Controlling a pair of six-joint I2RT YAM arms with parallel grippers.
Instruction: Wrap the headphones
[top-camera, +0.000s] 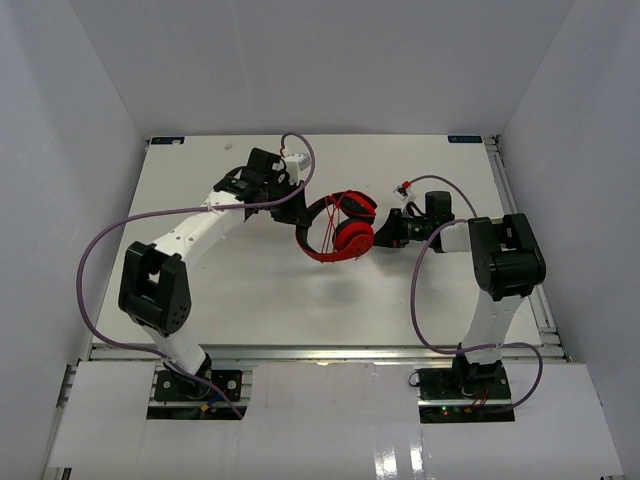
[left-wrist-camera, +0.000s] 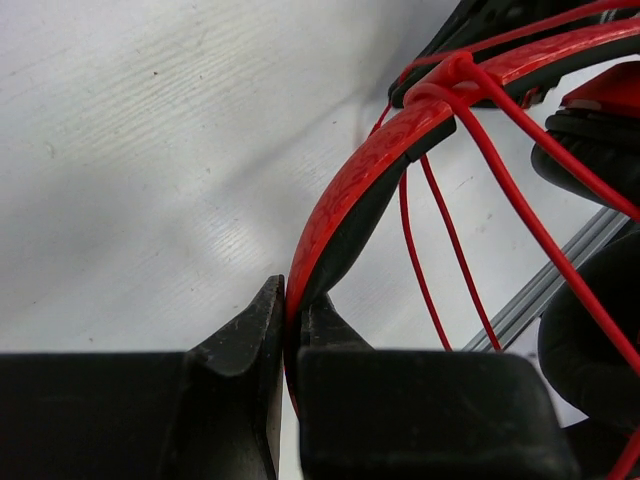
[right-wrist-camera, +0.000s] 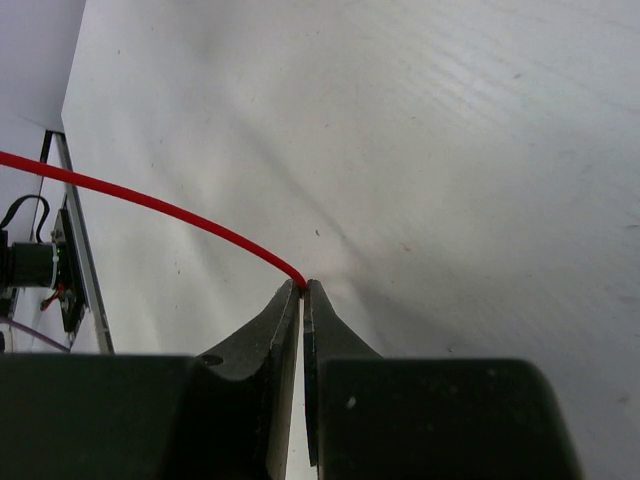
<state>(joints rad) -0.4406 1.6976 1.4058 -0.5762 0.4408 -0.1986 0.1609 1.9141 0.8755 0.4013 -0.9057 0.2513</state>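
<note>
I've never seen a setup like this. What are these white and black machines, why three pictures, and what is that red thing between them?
They are two robot arms bolted to a white table. One picture looks down from above; the other two come from small cameras on each arm's wrist, so you see its own black fingers up close. The red thing is a pair of headphones. The left gripper is shut on the headband, with the thin red cable already looped across it. The right gripper pinches that cable.
</note>
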